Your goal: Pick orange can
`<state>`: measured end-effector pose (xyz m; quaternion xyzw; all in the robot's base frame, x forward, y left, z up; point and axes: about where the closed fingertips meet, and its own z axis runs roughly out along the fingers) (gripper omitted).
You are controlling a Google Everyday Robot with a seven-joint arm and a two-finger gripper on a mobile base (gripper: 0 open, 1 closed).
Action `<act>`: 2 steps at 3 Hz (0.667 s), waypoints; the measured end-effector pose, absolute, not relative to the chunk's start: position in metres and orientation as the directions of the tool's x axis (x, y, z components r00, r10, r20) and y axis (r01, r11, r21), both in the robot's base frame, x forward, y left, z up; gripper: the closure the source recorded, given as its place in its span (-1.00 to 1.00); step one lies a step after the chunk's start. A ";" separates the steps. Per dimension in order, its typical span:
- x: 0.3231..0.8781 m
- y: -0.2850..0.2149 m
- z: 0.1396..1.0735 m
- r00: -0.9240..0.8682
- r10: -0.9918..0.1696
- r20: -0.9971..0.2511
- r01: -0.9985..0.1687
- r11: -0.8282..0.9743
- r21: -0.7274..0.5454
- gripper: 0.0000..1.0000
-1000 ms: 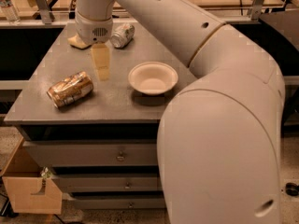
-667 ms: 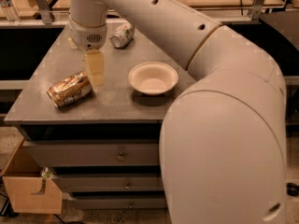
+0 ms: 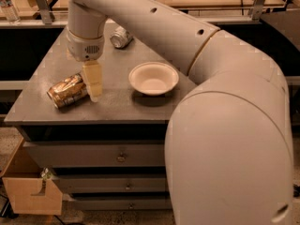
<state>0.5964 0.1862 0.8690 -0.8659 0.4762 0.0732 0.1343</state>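
The orange can lies on its side on the grey cabinet top, near the front left. Its label is shiny orange-brown and gold, and it looks dented. My gripper hangs from the arm that reaches over from the right. It points down, with its pale finger right at the can's right end, touching or almost touching it.
A white bowl stands to the right of the can. A silver-grey can lies at the back of the top. Drawers are below, a cardboard box is on the floor at the left, and a water bottle stands at the far left.
The gripper has moved left and toward the front of the top, coming down beside the orange can's right end. The can, bowl and silver can have not moved.
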 end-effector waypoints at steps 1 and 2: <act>0.593 0.191 0.858 0.549 -0.792 -0.266 -0.835 -0.531 -0.144 -1.00; 0.590 0.194 0.849 0.557 -0.784 -0.272 -0.829 -0.544 -0.131 -1.00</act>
